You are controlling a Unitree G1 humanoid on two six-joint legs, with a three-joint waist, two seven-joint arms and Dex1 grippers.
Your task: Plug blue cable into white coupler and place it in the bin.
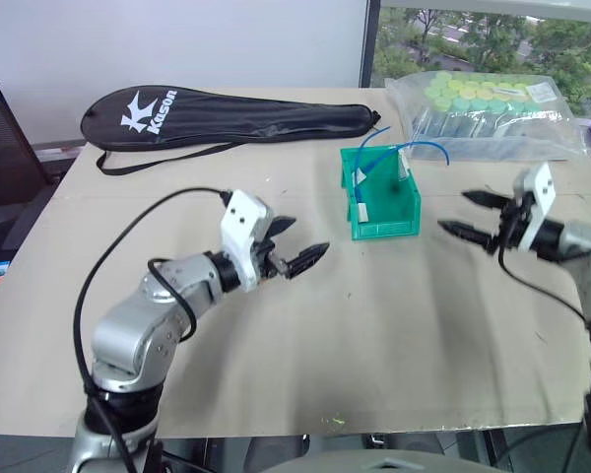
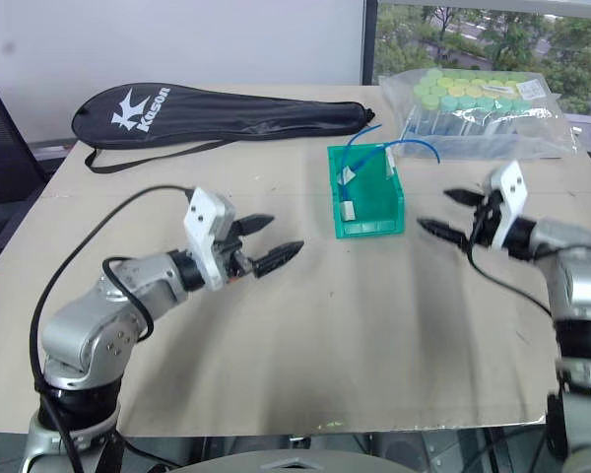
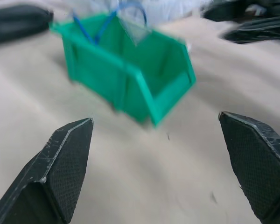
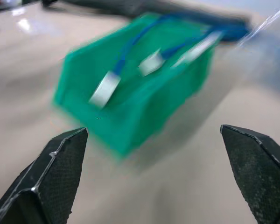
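Closest to me, the left gripper [image 1: 297,247] hangs well above the tan table [image 1: 374,345], its two black fingers spread wide with nothing between them, pointing toward the bin. Across from it, the right gripper [image 1: 475,216] hovers at about the same height, also released and empty, its fingers aimed back at the bin from the other side. Between the two, a little farther back, sits the green bin [image 1: 381,193], apart from both grippers. Inside it lies the blue cable [image 1: 374,164], looping up over the rim, with the white coupler [image 1: 359,210] resting against the bin's inner wall; a second white end piece [image 1: 404,166] leans at the far side. Behind the bin lies a clear bag of green-capped tubes [image 1: 483,110], and beside that, to the left, a long black racket cover [image 1: 227,113].
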